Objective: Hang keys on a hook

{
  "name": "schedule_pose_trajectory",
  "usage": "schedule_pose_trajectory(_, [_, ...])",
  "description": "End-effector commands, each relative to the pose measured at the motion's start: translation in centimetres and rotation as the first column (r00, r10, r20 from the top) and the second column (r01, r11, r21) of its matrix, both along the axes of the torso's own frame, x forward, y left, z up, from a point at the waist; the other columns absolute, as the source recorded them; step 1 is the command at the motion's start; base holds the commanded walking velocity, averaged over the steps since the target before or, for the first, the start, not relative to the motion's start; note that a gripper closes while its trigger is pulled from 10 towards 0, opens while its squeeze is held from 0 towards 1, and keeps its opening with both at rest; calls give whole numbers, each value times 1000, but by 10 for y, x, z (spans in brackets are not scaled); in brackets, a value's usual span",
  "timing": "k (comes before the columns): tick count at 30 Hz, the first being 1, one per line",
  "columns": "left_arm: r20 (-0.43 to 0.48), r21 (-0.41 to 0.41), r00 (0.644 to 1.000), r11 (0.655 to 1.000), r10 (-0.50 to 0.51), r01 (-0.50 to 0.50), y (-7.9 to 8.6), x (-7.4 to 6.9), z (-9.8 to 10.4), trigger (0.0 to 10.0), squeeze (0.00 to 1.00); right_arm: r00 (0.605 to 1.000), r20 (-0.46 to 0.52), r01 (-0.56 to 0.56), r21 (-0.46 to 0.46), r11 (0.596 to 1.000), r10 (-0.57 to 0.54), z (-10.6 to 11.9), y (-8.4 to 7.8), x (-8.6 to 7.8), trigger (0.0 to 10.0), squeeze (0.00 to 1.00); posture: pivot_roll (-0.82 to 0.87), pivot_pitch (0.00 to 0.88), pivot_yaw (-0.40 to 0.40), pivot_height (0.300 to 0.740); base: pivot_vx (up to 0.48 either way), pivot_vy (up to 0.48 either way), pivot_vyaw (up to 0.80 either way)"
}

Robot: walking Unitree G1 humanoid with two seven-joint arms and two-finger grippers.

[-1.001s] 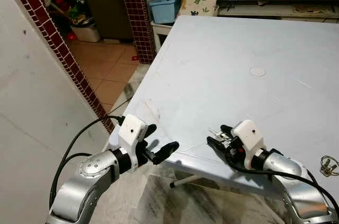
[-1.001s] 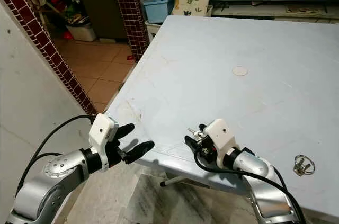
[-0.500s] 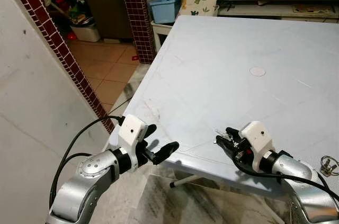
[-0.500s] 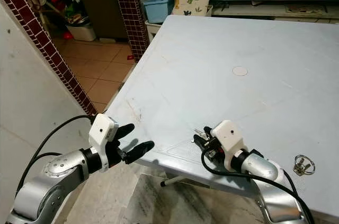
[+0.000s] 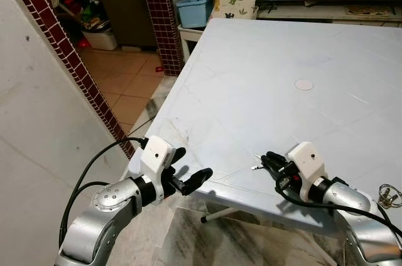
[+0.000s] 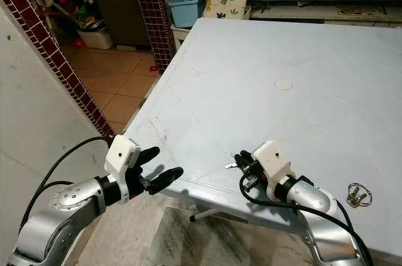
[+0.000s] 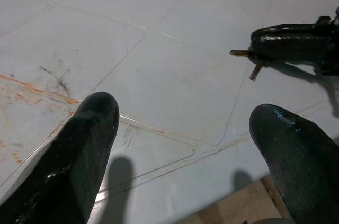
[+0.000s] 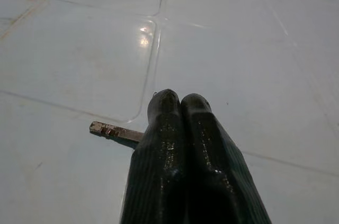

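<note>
White table [image 5: 264, 58] spreads ahead of both arms; no hook visible anywhere, so the hang itself is some way off.

Right gripper [image 5: 269, 163] low over the table's near edge, fingers [image 8: 183, 144] pressed tight together on the keys [image 8: 108, 129]. Two metal pieces poke out from between the pads (the rest is hidden inside the pinch).

Left gripper [image 5: 191, 181] hovers off the table's near corner, fingers spread wide, holding nothing.

A small metal ring [image 6: 355, 195] lies on the table well off to the right gripper's outer side, untouched.

Risks, as I judge them: the pinch sits on a thin, smooth blade, so the keys could twist or slide out during lift or walking. With the loop hidden, orientation at a hook is uncertain; a missed threading would drop them.
</note>
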State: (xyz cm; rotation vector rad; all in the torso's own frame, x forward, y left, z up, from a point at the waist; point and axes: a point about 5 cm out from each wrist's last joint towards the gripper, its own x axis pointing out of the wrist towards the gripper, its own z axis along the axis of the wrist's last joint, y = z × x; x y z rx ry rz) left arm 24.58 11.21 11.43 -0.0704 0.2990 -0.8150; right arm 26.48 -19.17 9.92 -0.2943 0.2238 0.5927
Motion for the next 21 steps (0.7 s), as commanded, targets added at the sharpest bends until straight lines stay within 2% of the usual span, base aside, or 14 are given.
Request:
schedule_pose_trajectory(1, [11,20,1000,1000,11,-11,3,2,1,10000,0,999,25,24,-3,1000,-24,1,3,5,0,0,9,48,125,740,0,0,0])
schedule_pose_trajectory(6, [20,22,999,999,28,-28,4,3,1,10000,0,992,104,72,-4,997,-71,12,4,13,0,0,9,41,122,740,0,0,0])
schedule_pose_trajectory(13, [35,29,998,998,53,-54,3,6,0,10000,0,959,254,128,0,992,-123,37,7,26,0,0,2,32,117,740,0,0,0])
schedule_pose_trajectory(18, [73,42,990,992,117,-121,5,12,1,10000,0,884,435,206,-40,978,-168,67,8,38,0,0,0,26,113,740,0,0,0])
schedule_pose_trajectory(20, [90,47,985,987,147,-151,7,16,2,10000,0,837,519,250,-80,965,-174,78,7,43,0,0,0,22,110,740,0,0,0])
schedule_pose_trajectory(21, [90,47,985,987,147,-151,7,16,2,10000,0,837,519,250,-80,965,-174,78,7,43,0,0,0,22,110,740,0,0,0])
